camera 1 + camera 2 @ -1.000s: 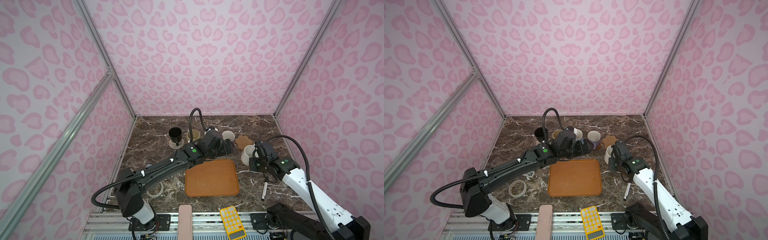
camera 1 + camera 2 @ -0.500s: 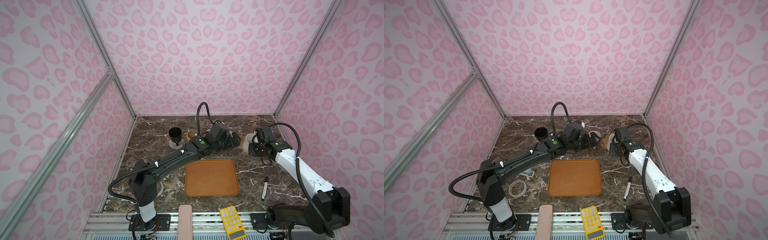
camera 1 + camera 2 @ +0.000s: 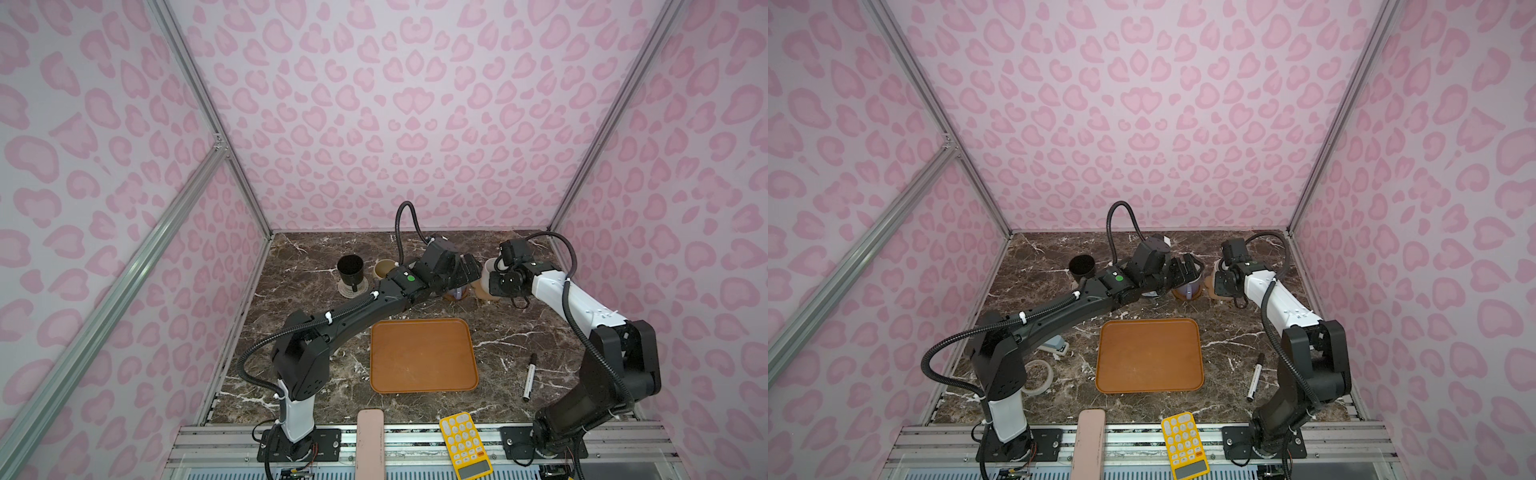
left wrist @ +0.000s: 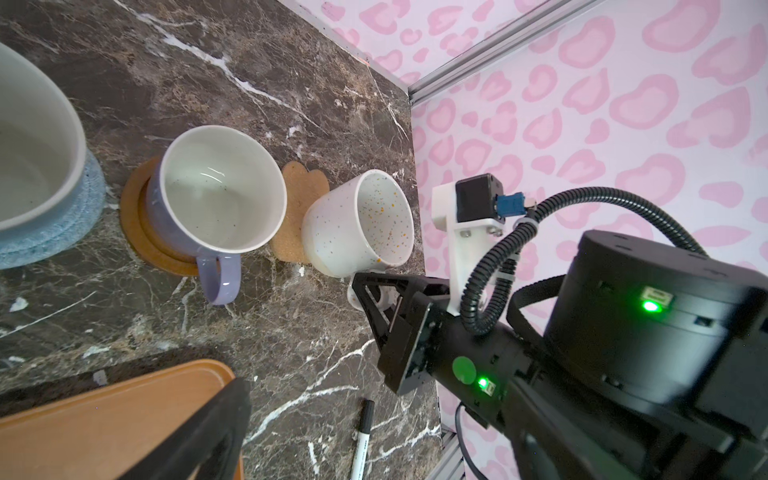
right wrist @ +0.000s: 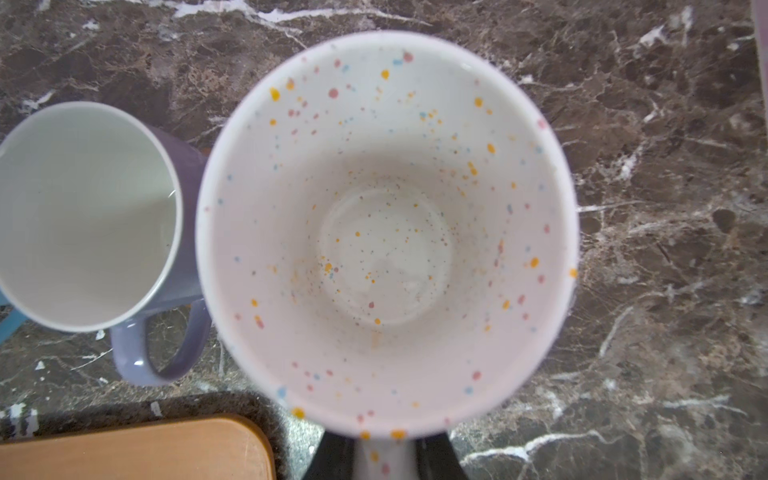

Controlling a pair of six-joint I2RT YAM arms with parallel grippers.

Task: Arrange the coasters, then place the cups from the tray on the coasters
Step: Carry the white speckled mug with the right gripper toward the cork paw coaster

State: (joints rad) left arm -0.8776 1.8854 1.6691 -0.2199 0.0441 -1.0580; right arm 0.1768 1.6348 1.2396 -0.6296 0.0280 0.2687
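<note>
The tray (image 3: 424,357) lies mid-table (image 3: 316,266) toward the front edge, with a marker (image 3: 529,376) near the right edge. Beyond it, the left gripper (image 3: 467,272) hangs by the lavender cup (image 4: 216,191), its fingers spread wide; that cup stands on the brown coaster (image 4: 137,232). Just right of it, the right gripper (image 4: 372,297) has its fingers pinching the handle of the speckled cup (image 4: 357,220). This cup is tilted at the paw coaster (image 4: 299,183), and I cannot tell whether it rests there. Toward the back left, the black cup (image 3: 350,268) stands on the white coaster (image 3: 345,289).
</note>
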